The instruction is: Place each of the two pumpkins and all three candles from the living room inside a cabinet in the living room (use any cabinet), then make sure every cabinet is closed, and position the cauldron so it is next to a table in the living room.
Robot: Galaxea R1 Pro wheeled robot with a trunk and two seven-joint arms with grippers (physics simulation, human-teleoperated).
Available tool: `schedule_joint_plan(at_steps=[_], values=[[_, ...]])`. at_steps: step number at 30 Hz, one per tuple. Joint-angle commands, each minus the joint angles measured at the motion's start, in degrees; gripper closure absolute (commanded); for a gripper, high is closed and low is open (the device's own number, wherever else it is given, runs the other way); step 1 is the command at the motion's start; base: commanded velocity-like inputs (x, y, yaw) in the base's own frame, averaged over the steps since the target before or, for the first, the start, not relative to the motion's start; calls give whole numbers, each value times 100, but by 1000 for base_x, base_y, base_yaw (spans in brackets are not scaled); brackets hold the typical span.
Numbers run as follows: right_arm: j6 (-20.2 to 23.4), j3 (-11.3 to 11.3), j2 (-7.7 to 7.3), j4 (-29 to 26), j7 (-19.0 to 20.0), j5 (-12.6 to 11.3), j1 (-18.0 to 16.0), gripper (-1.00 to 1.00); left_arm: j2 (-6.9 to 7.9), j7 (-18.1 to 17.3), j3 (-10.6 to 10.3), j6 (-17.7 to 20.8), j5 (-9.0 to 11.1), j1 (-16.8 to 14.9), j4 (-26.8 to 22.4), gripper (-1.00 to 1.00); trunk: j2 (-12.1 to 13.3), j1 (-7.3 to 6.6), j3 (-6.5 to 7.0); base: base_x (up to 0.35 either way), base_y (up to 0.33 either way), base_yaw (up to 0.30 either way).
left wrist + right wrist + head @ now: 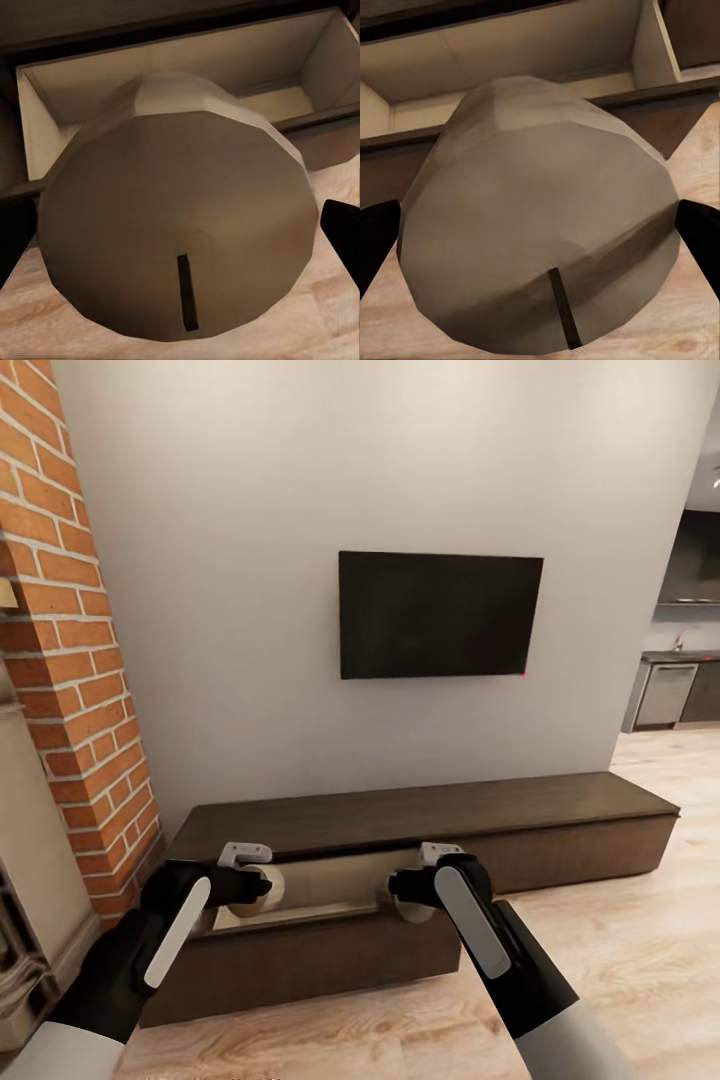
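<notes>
Both candles are basically right in the wrist cams: left candle (172, 202) is clamped between the left gripper's (262, 884) dark fingers (15, 236), right candle (540, 217) the same in the right gripper (408, 892). They hang over the cabinet's (560, 810) open drawer (335, 880), pale wood inside. TV (440, 615) on the wall above, brick column (75, 650) to the left.

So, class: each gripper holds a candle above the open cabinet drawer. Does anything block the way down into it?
Nothing visible does. The left candle and right candle hang over the open drawer, whose pale inside looks bare below them.
</notes>
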Motion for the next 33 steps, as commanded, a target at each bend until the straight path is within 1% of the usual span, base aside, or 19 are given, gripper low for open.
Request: schedule_joint_plan(at_steps=[1, 6, 14, 19, 22, 26, 30, 32, 33], values=[[8, 5, 0, -7, -60, -45, -5, 100, 4, 40, -12, 17, 42, -6, -4, 100, -4, 0, -6, 61, -38, 213], [8, 6, 1, -7, -58, -45, -5, 100, 4, 40, -20, 17, 42, -6, -4, 100, -4, 0, -6, 145, -92, 96], [8, 4, 2, -7, -54, -45, -5, 100, 4, 40, -62, 17, 35, -6, 7, 100, -4, 0, -6, 161, -37, 12], [8, 3, 2, -7, -52, -45, -5, 100, 4, 40, -71, 17, 34, -6, 47, 100, -4, 0, -6, 66, -10, 1], [8, 5, 2, -5, -53, -48, -5, 100, 4, 40, -72, 17, 38, -71, 311, 100, -4, 0, -6, 14, -2, 0], [27, -5, 5, 2, -91, -47, -10, 100, 0, 39, -60, 17, 41, -352, 966, 100, -4, 0, -6, 4, -1, 0], [45, -11, 12, 57, -107, -40, -64, 100, -3, 37, -57, 17, 42, -447, 1200, 100, -4, 0, -6, 1, 0, 0], [47, -11, 119, 175, -125, -23, -116, 100, -6, 37, -54, 17, 46, -463, 1235, 100, -4, 0, -6, 0, 0, 0], [36, -16, 215, 381, -133, -2, -172, 100, -18, 36, -52, 17, 48, -470, 1240, 100, -4, 0, -6, 0, 0, 0]])
